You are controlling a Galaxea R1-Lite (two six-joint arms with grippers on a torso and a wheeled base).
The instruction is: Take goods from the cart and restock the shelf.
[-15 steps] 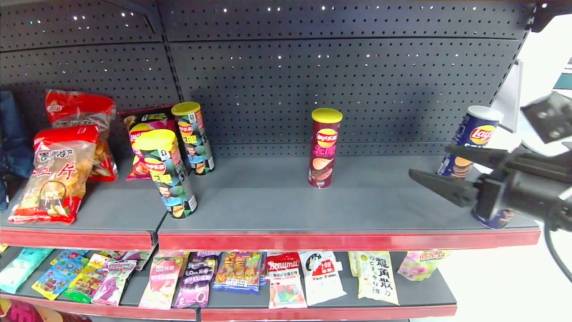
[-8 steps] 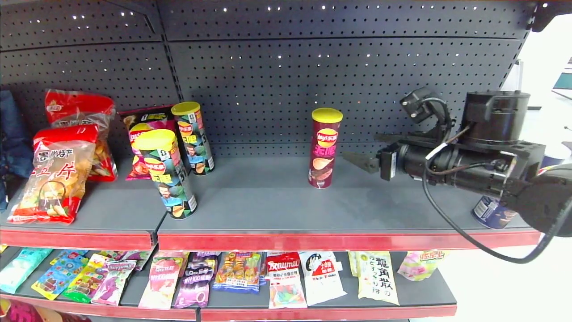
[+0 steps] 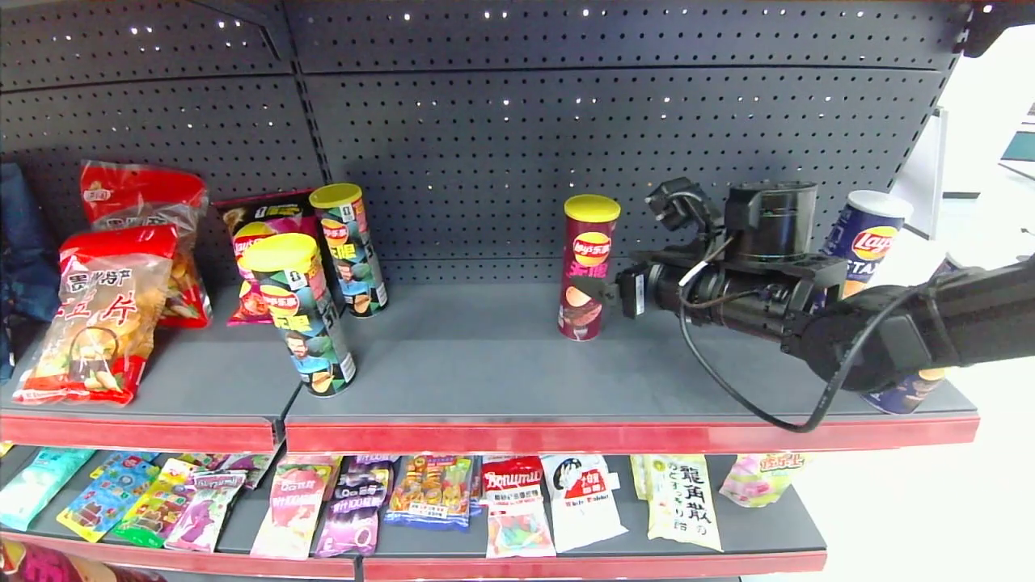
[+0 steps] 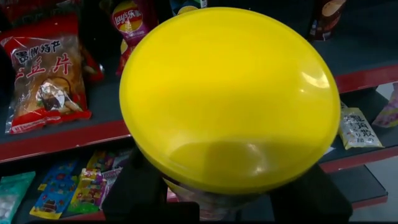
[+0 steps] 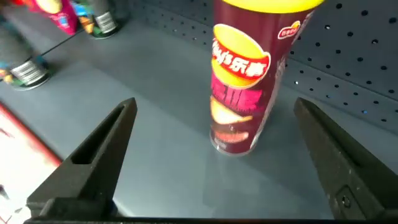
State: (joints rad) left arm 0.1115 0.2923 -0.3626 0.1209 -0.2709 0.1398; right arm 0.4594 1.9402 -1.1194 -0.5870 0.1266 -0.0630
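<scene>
A maroon chips can with a yellow lid stands upright mid-shelf on the grey upper shelf. My right gripper reaches in from the right at the can's mid-height. In the right wrist view the right gripper is open, its two black fingers spread wide, and the maroon can stands just ahead of the gap, untouched. In the left wrist view my left gripper is shut on another chips can, whose big yellow lid hides most of the fingers.
Two green chips cans and red snack bags stand at the shelf's left. Two blue cans sit at the right end behind my right arm. The lower shelf holds several flat snack packets. A pegboard wall backs the shelf.
My right arm has swung from the shelf's right end leftward, bringing its open fingers up to the maroon can. The cans and bags have not moved.
</scene>
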